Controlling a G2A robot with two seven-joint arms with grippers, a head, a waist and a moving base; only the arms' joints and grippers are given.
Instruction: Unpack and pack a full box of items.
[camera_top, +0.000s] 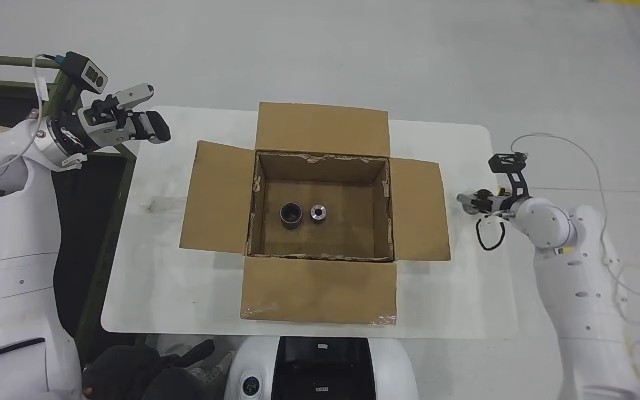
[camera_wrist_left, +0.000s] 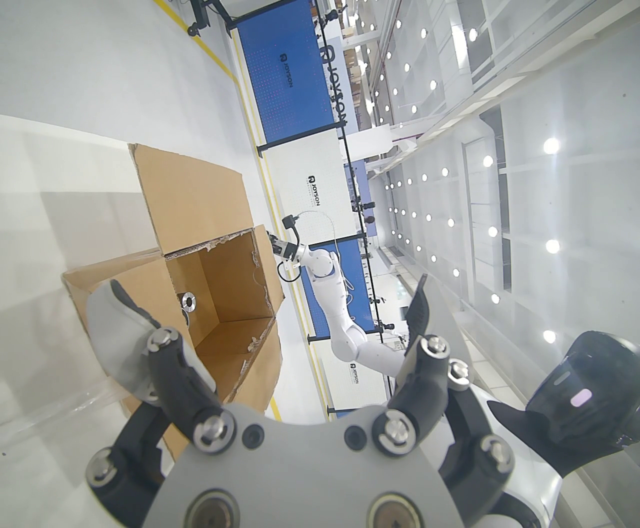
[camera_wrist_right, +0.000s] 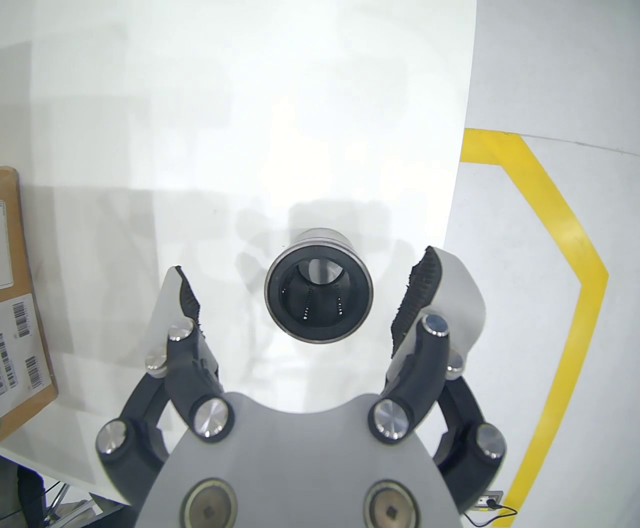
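The right tool (camera_top: 466, 201) hangs released over the bench (camera_top: 450, 290) just right of the open cardboard box (camera_top: 320, 290), its fingers on either side of an upright metal sleeve (camera_wrist_right: 319, 295) without touching it. Inside the box lie a dark ring (camera_top: 291, 214) and a small silver piece (camera_top: 318, 212), side by side. The left tool (camera_top: 158, 112) is released and empty, raised near the bench's far left corner.

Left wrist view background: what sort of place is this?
Probably a large industrial hall or robot lab: rows of ceiling lights high overhead, blue and white partition panels, and a yellow floor marking beside the table.
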